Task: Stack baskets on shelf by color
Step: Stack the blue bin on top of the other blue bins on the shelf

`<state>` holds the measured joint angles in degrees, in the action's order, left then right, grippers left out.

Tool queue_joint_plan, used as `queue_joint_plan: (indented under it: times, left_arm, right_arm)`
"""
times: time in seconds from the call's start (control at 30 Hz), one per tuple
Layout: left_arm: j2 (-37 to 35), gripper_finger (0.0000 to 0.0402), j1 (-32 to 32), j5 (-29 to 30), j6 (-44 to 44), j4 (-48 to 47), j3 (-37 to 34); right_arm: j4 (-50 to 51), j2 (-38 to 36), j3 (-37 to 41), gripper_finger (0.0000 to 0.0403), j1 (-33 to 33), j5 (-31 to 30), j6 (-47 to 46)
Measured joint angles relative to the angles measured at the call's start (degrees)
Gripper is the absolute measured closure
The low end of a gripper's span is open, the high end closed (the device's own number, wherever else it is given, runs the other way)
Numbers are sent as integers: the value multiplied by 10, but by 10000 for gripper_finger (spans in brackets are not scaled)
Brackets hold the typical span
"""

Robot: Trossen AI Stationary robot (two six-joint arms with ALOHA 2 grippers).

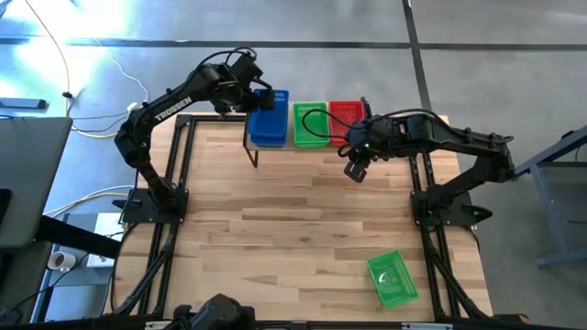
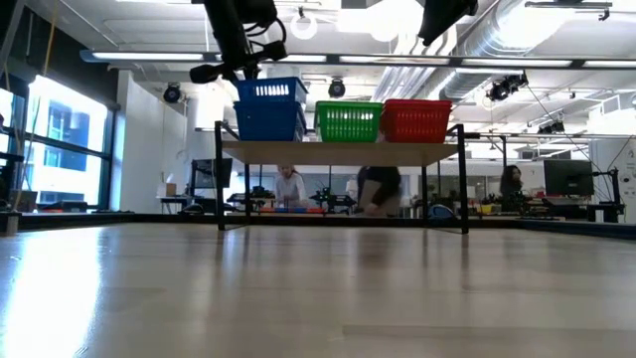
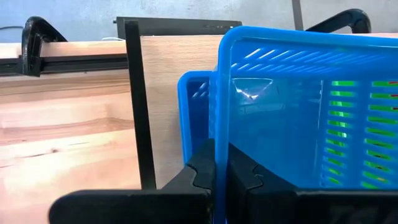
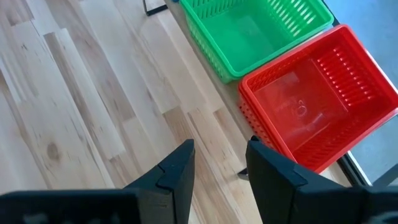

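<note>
On the shelf (image 2: 338, 151) at the table's far edge stand blue, green (image 1: 310, 124) and red (image 1: 345, 117) baskets side by side. My left gripper (image 1: 263, 94) is shut on an upper blue basket (image 2: 270, 91), which sits over a lower blue basket (image 2: 266, 123). My right gripper (image 1: 356, 170) hangs open above the table, just in front of the red basket (image 4: 317, 99), with nothing between its fingers. Another green basket (image 1: 393, 278) lies on the table at the near right. My left gripper (image 3: 221, 165) pinches the upper blue basket's left side wall (image 3: 221, 124), just below the rim, with one finger inside the basket and one outside. The fingers come slanting down from the table's left. The basket sits partly in the lower blue basket (image 3: 196, 112); whether it rests there I cannot tell.
The shelf's black legs (image 1: 250, 147) stand on the tabletop in front of the blue baskets. Black frame rails run along the table's left and right sides (image 1: 176, 174). Open tabletop (image 1: 293, 220) lies between the shelf and the near edge.
</note>
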<state>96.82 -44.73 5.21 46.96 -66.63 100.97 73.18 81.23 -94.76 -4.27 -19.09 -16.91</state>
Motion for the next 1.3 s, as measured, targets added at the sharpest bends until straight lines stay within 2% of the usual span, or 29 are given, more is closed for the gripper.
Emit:
queue_joint_plan:
  times: [0.4,0.6,0.93,1.3]
  left_arm:
    - [0,401,9,-15,0,-4,0]
    - [0,401,8,-2,0,-37,0]
    - [0,398,9,0,9,-28,0]
    - [0,327,14,-2,9,-23,0]
  right_arm:
    - [4,0,0,272,0,0,-1]
    - [4,0,0,272,0,0,-1]
    - [4,0,0,272,0,2,-1]
    - [8,0,0,272,0,2,-10]
